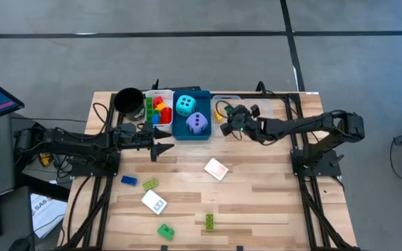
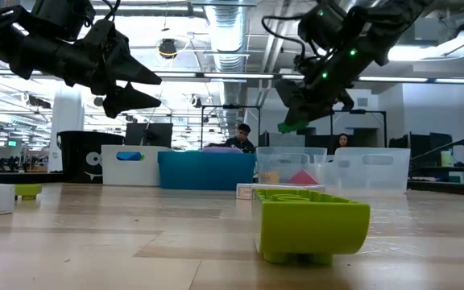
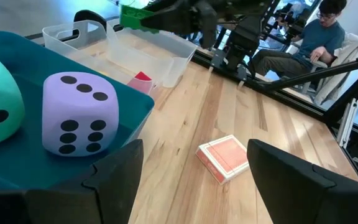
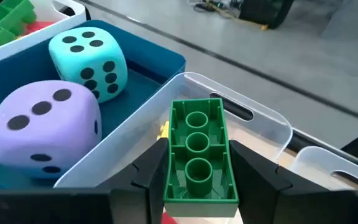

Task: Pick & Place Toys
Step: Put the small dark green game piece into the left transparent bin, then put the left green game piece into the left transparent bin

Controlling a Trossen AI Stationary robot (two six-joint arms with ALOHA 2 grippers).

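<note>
The right gripper (image 4: 197,186) is clamped on a green brick (image 4: 197,152), held in the air above the clear tray (image 1: 227,102) at the back of the table, just beside the blue tray (image 1: 175,132). From table height the brick (image 2: 294,126) shows at the fingertips, clear of the tray rim below it.

The left gripper (image 1: 165,148) hangs above the table in front of the white tray, its fingers spread apart with nothing between them.

The blue tray holds a cyan die (image 1: 185,105) and a purple die (image 1: 197,123), side by side. The white tray (image 1: 149,94) next to it holds red, yellow and green bricks (image 1: 158,109). A black cup (image 1: 128,101) stands beside the white tray.

On the open table lie a pink card pack (image 1: 216,169) near the middle, a white card pack (image 1: 154,202), a blue brick (image 1: 129,180), a small green brick (image 1: 150,184), and two more green bricks (image 1: 165,231) (image 1: 208,222) near the front edge.

A person (image 3: 309,43) sits beyond the table.
</note>
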